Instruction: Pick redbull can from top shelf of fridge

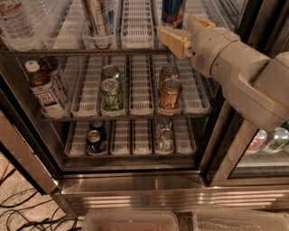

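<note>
The redbull can (173,11), dark blue with a red mark, stands in a lane of the top shelf (135,27) of the fridge (135,180); its top is cut off by the frame edge. My gripper (187,32) is just below and in front of the can, at the shelf's front lip. Its two tan fingers (174,40) stand apart with nothing between them, open. The white arm (235,67) reaches in from the right.
A tall silver can (97,16) stands two lanes left of the redbull can; a water bottle (16,20) is far left. The middle shelf holds a tea bottle (45,88), green cans (111,92) and copper cans (169,92). More cans (95,140) sit lower.
</note>
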Action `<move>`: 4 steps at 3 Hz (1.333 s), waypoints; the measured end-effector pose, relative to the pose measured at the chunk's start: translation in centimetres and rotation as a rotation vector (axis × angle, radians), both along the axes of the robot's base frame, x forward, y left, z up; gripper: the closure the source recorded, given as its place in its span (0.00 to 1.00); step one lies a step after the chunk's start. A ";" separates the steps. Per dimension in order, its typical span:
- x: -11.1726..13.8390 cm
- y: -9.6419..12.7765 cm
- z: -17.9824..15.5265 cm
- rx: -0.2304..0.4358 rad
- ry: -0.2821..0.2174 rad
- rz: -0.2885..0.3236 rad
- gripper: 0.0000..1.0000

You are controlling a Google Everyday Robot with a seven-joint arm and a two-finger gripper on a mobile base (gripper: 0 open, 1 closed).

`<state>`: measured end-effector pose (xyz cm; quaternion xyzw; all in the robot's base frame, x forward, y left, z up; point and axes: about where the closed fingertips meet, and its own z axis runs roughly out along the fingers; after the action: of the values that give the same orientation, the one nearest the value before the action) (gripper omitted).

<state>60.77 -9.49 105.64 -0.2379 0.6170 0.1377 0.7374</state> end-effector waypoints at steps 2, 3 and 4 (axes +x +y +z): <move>1.2 0.7 -0.1 0.003 0.004 0.011 0.40; 1.5 0.7 0.1 0.015 0.003 0.016 0.41; 1.5 0.7 0.3 0.026 0.003 0.022 0.39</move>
<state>62.30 -8.76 105.98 -0.2349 0.6134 0.1540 0.7381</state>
